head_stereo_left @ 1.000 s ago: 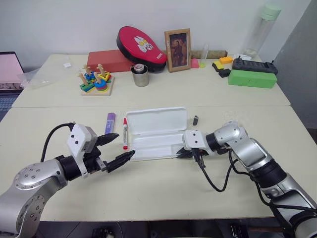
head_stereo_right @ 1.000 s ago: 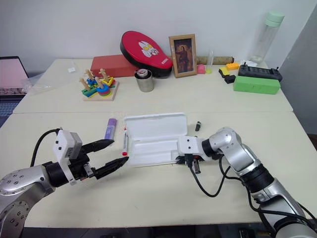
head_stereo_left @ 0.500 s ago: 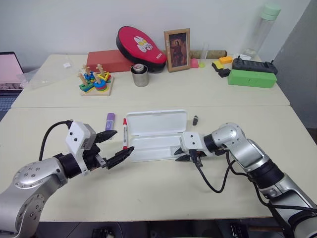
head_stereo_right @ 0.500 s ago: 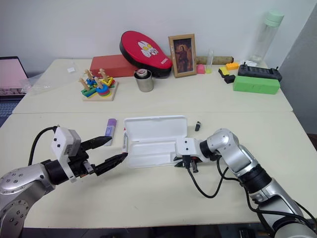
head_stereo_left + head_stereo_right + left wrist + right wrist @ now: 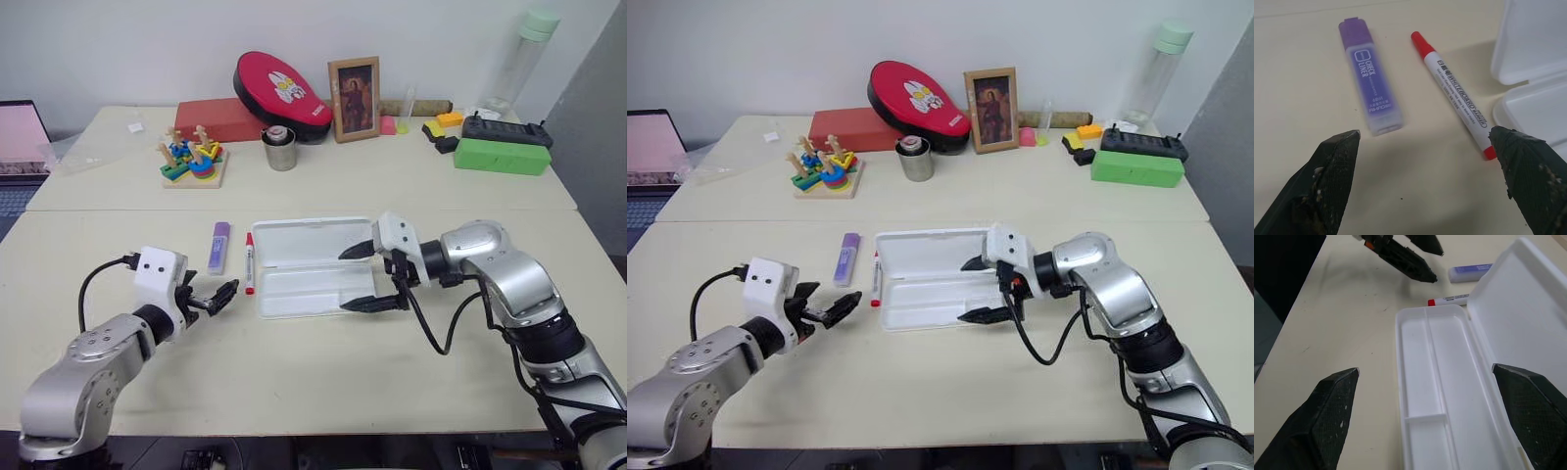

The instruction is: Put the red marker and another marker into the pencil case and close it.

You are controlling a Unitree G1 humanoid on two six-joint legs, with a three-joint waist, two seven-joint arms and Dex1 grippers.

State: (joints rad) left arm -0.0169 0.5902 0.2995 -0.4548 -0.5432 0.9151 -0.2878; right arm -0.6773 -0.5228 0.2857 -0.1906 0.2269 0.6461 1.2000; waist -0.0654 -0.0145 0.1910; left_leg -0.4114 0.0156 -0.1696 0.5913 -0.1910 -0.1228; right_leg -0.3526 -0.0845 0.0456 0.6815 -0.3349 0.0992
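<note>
The red marker (image 5: 248, 262) lies on the table (image 5: 313, 392), just beside the open pencil case (image 5: 312, 266) at its 9 o'clock, with the purple highlighter (image 5: 218, 246) near, further out at 9. The left gripper (image 5: 214, 298) — fingers spread, empty — sits at the marker's 7 o'clock. The right gripper (image 5: 359, 278) hovers, fingers wide apart, over the case's 3 o'clock end.

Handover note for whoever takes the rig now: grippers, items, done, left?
Left gripper: open, empty, low over the table near both markers.
Right gripper: open, empty, above the pencil case.
Case: lid open, tray empty.
Red marker and purple highlighter lie side by side on the table, left of the case.
Done: case opened.
Left: load both, close the lid.
</note>
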